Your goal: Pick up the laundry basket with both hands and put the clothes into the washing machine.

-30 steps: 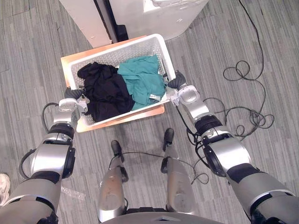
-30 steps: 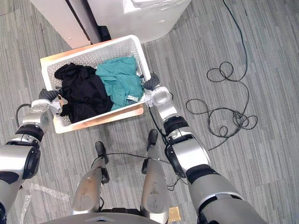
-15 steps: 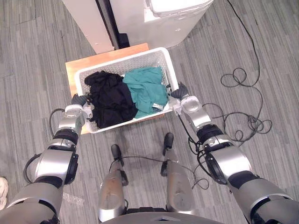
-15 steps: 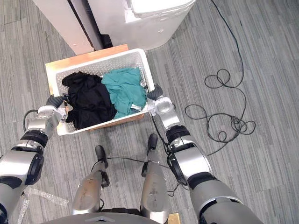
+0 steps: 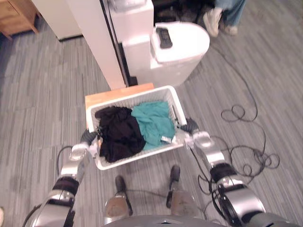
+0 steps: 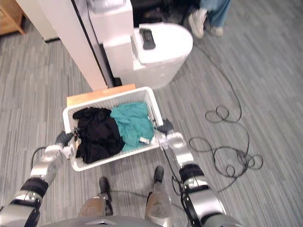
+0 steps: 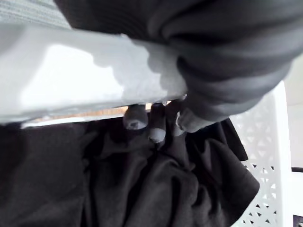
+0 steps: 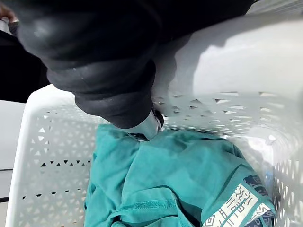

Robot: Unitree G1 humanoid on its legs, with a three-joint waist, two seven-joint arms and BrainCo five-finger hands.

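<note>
- On the grey plank floor ahead of the robot, a white washing machine (image 5: 182,52) is seen, with a dark panel on its rounded top. It stands just beside a tall white cabinet (image 5: 94,42).
- Near the machine's front, the white laundry basket (image 5: 128,98) is held between the two hands by its short ends. A wooden board (image 5: 111,94) is seen past its far rim.
- The basket's left half is taken up by a black garment (image 5: 118,135), lying crumpled.
- The right half is taken up by a teal garment (image 5: 152,124), which touches the black one along the middle.
- The left hand (image 5: 88,140) is closed on the basket's left end. In its wrist view the fingers (image 7: 156,128) are curled under the rim, their tips inside above the black garment.
- The right hand (image 5: 190,128) is closed on the right end. Its dark cover is laid over the rim, and one fingertip (image 8: 144,127) is hooked beneath it, above the teal garment.
- A person's shoes (image 5: 210,19) are seen on the floor beyond the machine.
</note>
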